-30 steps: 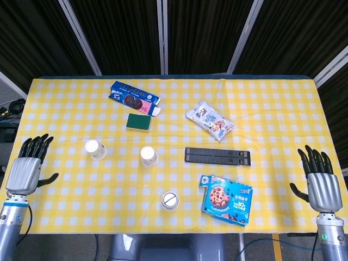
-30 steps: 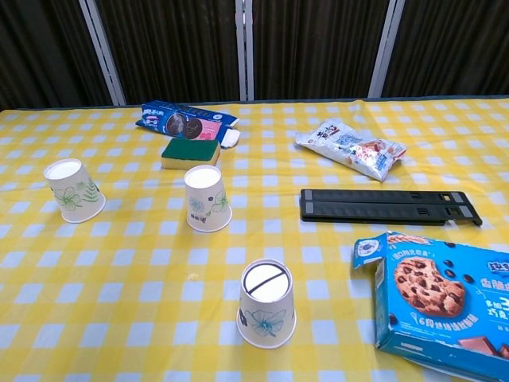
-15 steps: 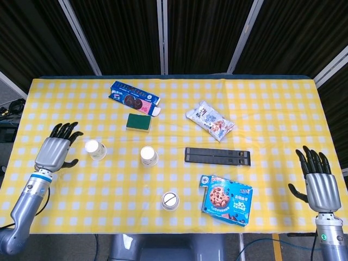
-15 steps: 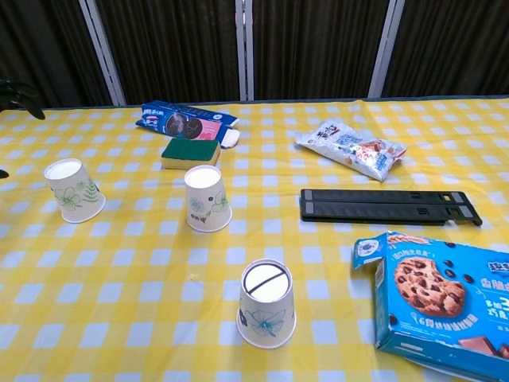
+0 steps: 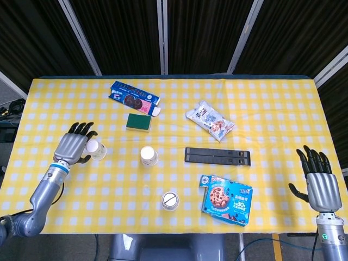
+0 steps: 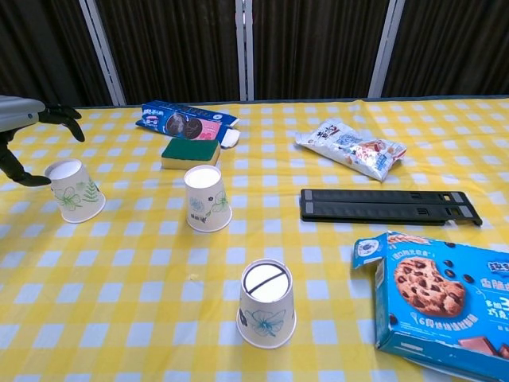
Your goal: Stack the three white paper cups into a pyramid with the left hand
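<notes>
Three white paper cups with green flower prints stand upside down on the yellow checked tablecloth. The left cup [image 5: 96,149] [image 6: 73,190] has my left hand [image 5: 74,144] [image 6: 24,131] right beside it, fingers spread apart around its left side; I cannot tell whether they touch it. The middle cup [image 5: 148,156] [image 6: 207,198] stands alone. The near cup [image 5: 170,200] [image 6: 266,303] sits close to the front edge. My right hand [image 5: 319,182] hovers open at the table's far right edge, holding nothing.
A green sponge [image 5: 139,122] and a blue biscuit box [image 5: 132,97] lie behind the cups. A black flat bar [image 5: 217,156], a snack bag [image 5: 210,120] and an open cookie box [image 5: 226,198] occupy the right half.
My left hand has moved right from the table's left edge up to the left cup. The cups and my right hand have stayed put.
</notes>
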